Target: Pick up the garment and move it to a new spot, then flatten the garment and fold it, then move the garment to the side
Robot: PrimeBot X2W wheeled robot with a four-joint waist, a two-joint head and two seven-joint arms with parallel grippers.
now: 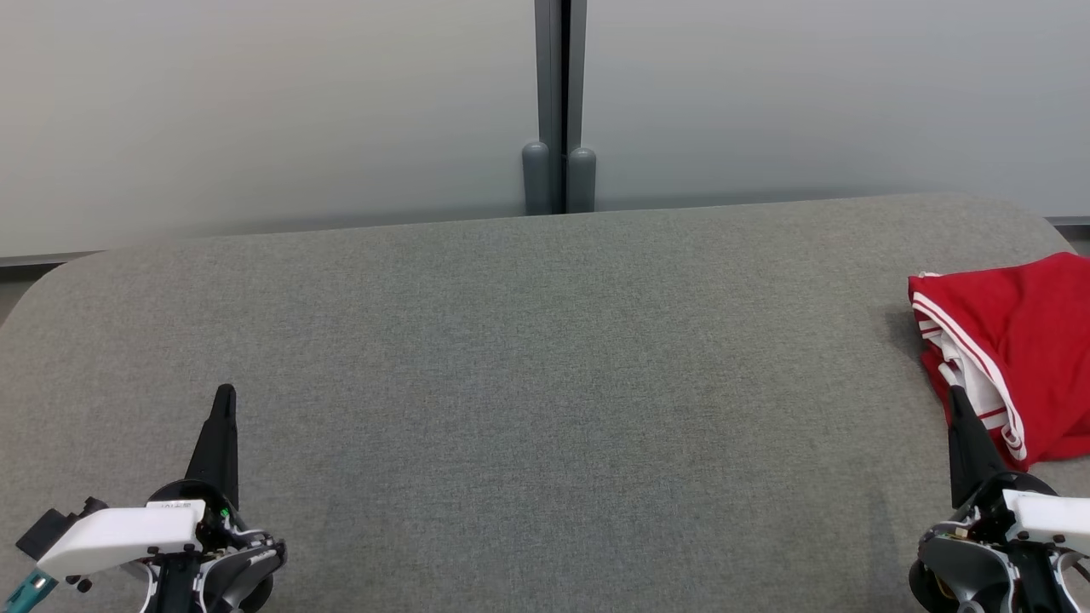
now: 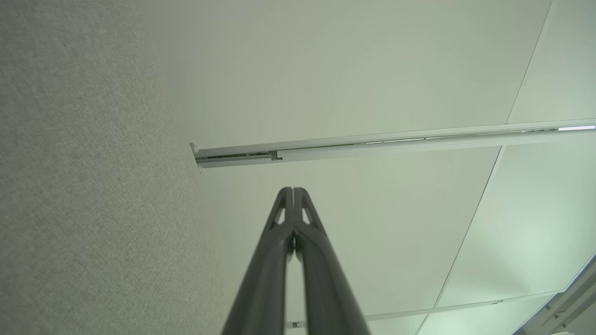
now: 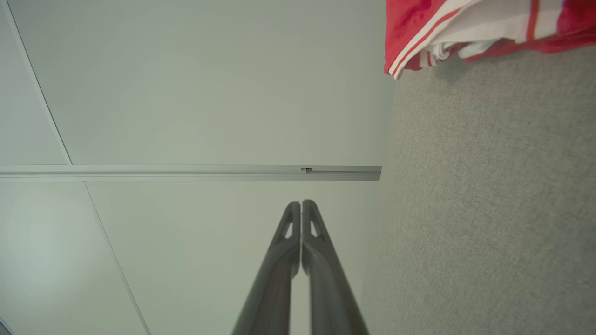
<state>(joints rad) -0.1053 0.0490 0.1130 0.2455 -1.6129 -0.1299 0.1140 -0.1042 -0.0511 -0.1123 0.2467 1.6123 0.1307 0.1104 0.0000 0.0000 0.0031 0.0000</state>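
Dark fingers of the left gripper [image 2: 293, 190] are clenched tip to tip, with only a thin seam between them and nothing held. The right gripper [image 3: 301, 203] is the same: both long fingers are pressed together and empty.

In the head view the left gripper sits at the near left and the right one at the near right. Each points away toward the far edge, above the grey fabric surface [image 1: 545, 340]. White wrist housings show behind both at the near edge.

From the head camera, the right gripper's tip overlaps the near, white-striped edge of the garment [image 1: 1013, 340]. The right wrist view, though, shows bare grey fabric between the closed fingers and the cloth, so the fingers have no grasp on it. Whether the tip brushes the cloth I cannot tell.

The garment is red with white stripes and a white inner layer. It lies bunched in loose folds at the right end of the surface, with part of it cut off by the picture's right edge. It is well apart from the left gripper, and the middle and left of the surface are plain grey weave.

Beyond the far edge stand pale wall panels [image 1: 255, 111], joined at the centre by a dark grey upright post [image 1: 559, 85].
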